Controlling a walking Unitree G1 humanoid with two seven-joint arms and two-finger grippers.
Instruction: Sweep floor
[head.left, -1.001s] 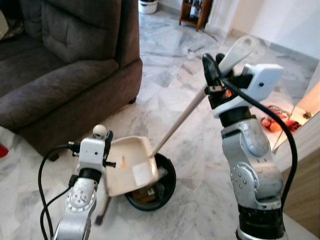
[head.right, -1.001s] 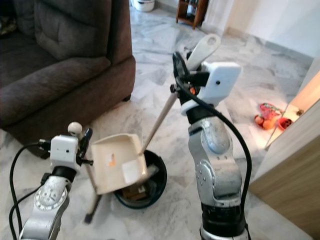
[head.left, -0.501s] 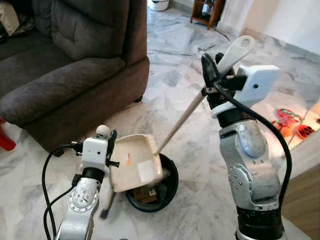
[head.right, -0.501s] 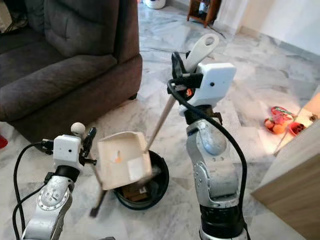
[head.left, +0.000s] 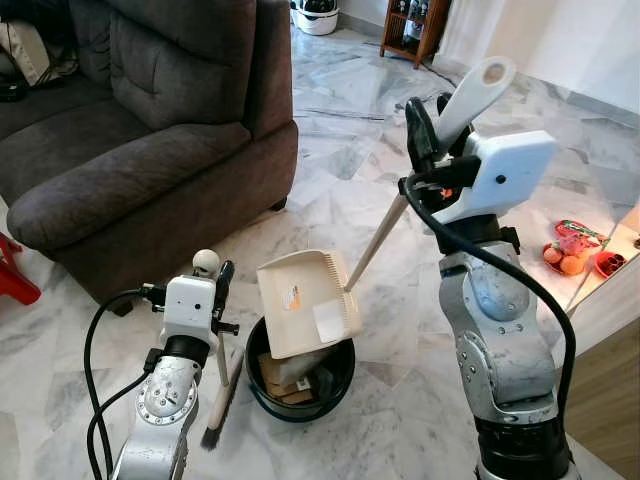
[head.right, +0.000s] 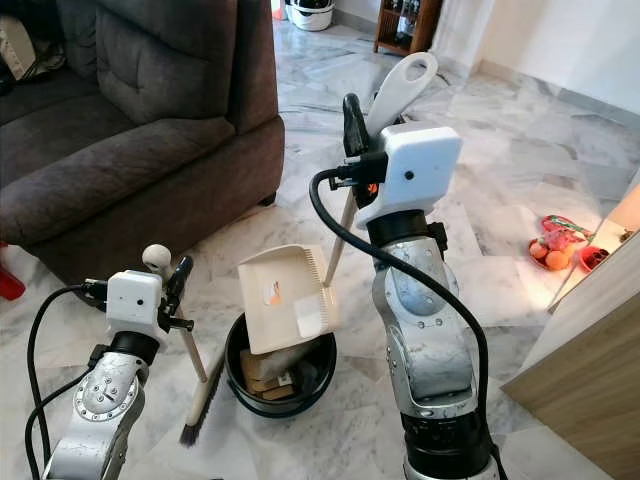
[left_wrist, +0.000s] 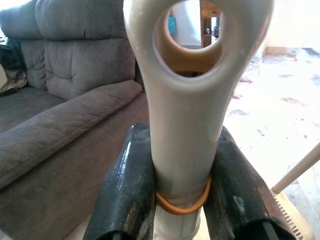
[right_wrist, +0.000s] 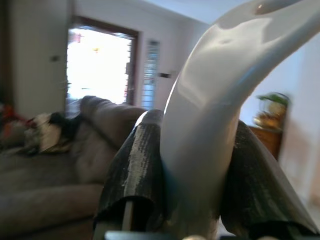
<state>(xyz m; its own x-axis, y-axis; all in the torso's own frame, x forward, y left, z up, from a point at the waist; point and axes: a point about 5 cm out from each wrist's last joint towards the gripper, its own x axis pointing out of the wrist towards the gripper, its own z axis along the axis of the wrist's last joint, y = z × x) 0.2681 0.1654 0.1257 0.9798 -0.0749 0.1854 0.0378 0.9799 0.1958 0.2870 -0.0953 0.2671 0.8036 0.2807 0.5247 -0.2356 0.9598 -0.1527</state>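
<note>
Dustpan tipped over the black bin, broom held beside it.

Left gripper (head.left: 222, 275) clamped on broom (head.left: 220, 385), bristles on marble floor (head.left: 330, 190); dustpan (head.left: 305, 315) tilted above black bin (head.left: 300, 375); right gripper (head.right: 352, 125) clamped on dustpan handle (head.right: 400, 85); grey sofa (head.left: 140, 130) behind.

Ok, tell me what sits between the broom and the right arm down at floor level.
In the left eye view, the black bin sits between the broom and right arm, with the dustpan tilted over it.
</note>
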